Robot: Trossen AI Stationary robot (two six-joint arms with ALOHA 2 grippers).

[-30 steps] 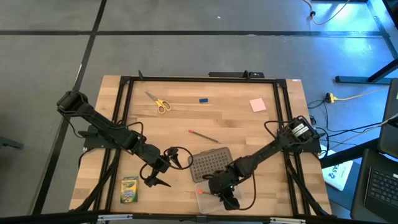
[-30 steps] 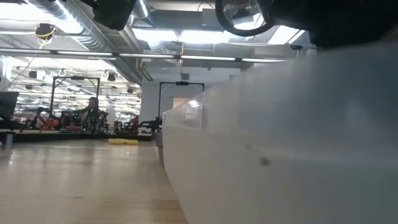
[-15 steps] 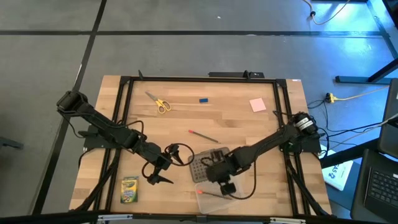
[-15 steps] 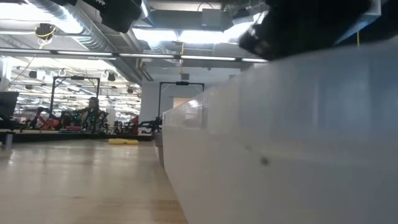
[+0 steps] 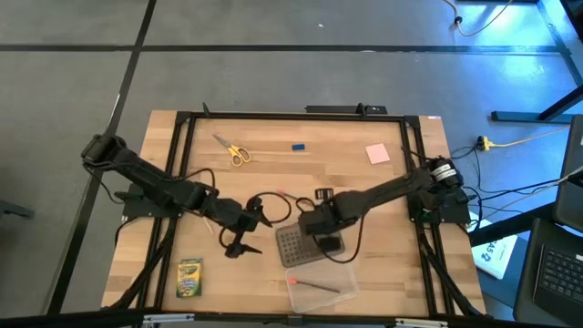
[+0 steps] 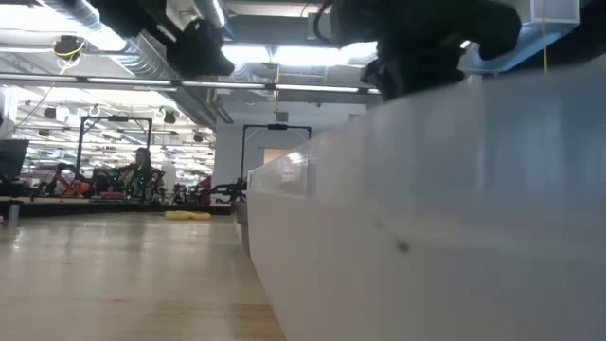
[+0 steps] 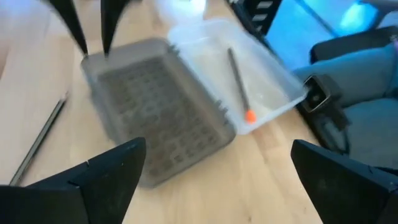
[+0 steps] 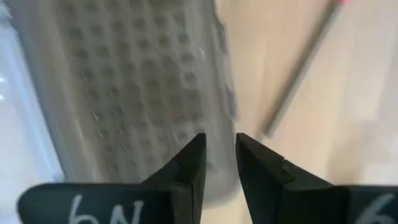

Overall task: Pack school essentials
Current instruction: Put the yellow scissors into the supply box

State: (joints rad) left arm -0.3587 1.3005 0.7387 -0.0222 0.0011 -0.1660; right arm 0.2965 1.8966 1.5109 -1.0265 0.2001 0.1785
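Grey dotted lid (image 5: 298, 244) lies beside the clear case (image 5: 330, 278).

Bright, even overhead light on the table (image 5: 364, 182) — shadows faint. Both wrist views smeared with blur. In the low view, ceiling lights (image 6: 284, 52) glare — the near case wall (image 6: 426, 218) is hazy.

Open table (image 5: 364, 187) lies between the far-row items and the arms. Near centre, the grey dotted lid (image 5: 297, 244), clear case (image 5: 321, 277) and right gripper (image 5: 325, 242) block passage.

grey dotted lid (image 7: 158, 124), clear case (image 7: 249, 81), pencil (image 7: 238, 78) inside
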